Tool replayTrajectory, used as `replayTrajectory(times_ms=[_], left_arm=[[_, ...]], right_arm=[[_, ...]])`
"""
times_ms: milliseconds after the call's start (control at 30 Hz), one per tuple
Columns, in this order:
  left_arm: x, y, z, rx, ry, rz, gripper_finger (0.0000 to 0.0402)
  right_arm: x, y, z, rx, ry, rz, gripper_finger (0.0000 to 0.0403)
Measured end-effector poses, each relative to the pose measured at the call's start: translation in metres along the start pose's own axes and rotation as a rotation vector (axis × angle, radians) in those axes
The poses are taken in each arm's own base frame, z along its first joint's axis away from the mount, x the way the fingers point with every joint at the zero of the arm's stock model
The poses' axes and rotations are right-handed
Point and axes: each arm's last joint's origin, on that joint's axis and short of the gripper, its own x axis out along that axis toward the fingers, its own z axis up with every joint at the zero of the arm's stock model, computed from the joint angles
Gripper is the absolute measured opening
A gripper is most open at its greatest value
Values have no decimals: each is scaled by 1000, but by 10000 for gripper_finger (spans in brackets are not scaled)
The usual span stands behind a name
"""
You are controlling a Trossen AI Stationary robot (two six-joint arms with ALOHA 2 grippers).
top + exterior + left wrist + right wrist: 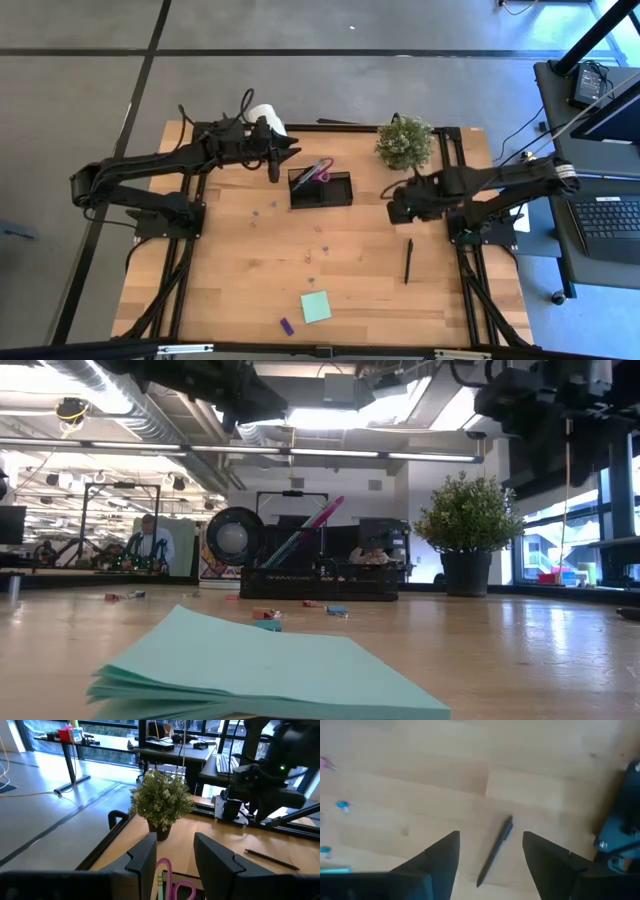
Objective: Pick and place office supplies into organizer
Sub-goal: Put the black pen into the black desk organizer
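Hovering open above black pen (495, 851) — right claw (490, 852)

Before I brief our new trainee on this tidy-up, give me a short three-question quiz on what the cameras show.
1. True or false: the black pen lies inside the organizer.
2. Which item sits nearest the table's front edge? A) the mint-green sticky pad B) the plant C) the white roll
3. Fill in: the purple-handled scissors stand in the ____.

Key
1. False: it lies on the bare wood, under the right tool, whose fingers are open.
2. A.
3. Organizer, beside the left tool, also open.
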Motion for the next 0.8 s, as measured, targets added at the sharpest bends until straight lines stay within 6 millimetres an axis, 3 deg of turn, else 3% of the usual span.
replayTrajectory(times_ms=[167,333,533,800], left_arm=[[0,0,0,5,-2,0,125],[0,0,-1,3,9,0,125],[0,0,-1,3,15,0,125],[0,0,-1,-4,15,-1,125]], right_arm=[[19,-3,-15,40,39,-79,218],[62,-17,-29,106,160,-95,217],[104,-25,-31,124,124,18,217],[124,-44,-31,203,107,-63,217]])
